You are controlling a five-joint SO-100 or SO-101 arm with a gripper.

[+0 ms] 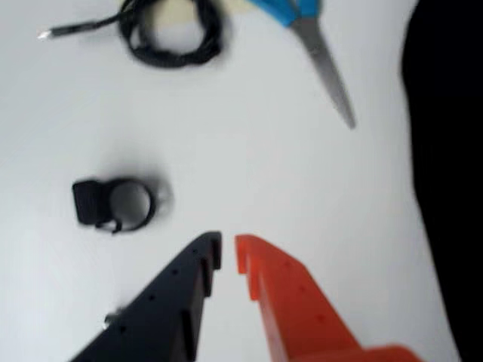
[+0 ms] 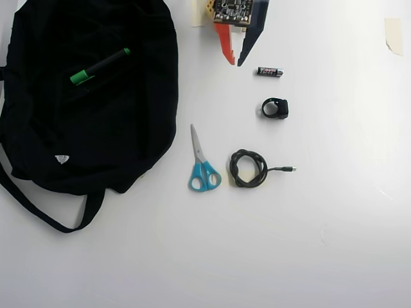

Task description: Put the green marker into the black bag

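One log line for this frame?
green marker: lying on black bag | gripper: empty, jaws slightly apart, off the bag | task: looks done

Green marker [image 2: 99,66] slantwise atop the slumped black bag [image 2: 128,128].

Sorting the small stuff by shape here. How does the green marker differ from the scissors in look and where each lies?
The green marker is a slim black stick with a green cap; the scissors have grey blades and blue loop handles. The marker lies on the black bag; the scissors lie on the bare white table. The marker lies slanted in the overhead view, the scissors nearly upright. Both look similar in length.
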